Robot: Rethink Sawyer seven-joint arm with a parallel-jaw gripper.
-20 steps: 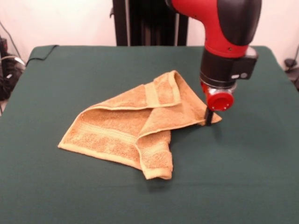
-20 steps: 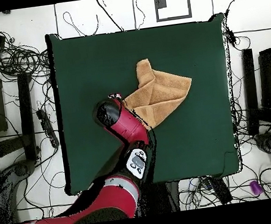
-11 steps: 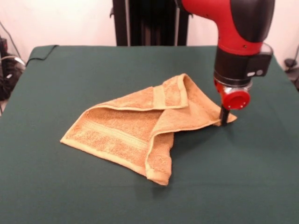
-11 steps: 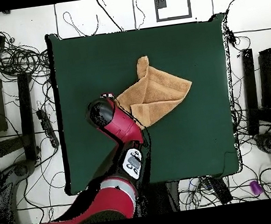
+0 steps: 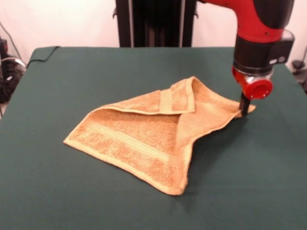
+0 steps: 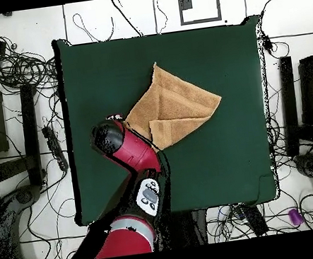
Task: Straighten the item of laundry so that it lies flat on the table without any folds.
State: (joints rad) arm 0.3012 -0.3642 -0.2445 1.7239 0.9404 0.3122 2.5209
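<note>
Towel [image 5: 144, 132], orange-tan terry with paler woven bands, lies on the dark green bench [image 5: 57, 191], roughly at the middle of the cloth in the front view. Starting from the towel's left corner, a broad lower layer spreads flat toward the front, its banded edge running down to a point at the front of the towel. Above that layer, a fold crosses the towel: the rear part is doubled over, with a short banded flap standing near the towel's top. From the fold, the cloth stretches out to the right into a narrow corner. At that right corner stands the gripper [image 5: 244, 106] of the red and black arm [image 5: 259, 28], its dark fingers pressed together on the towel's tip, a little above the bench surface.
</note>
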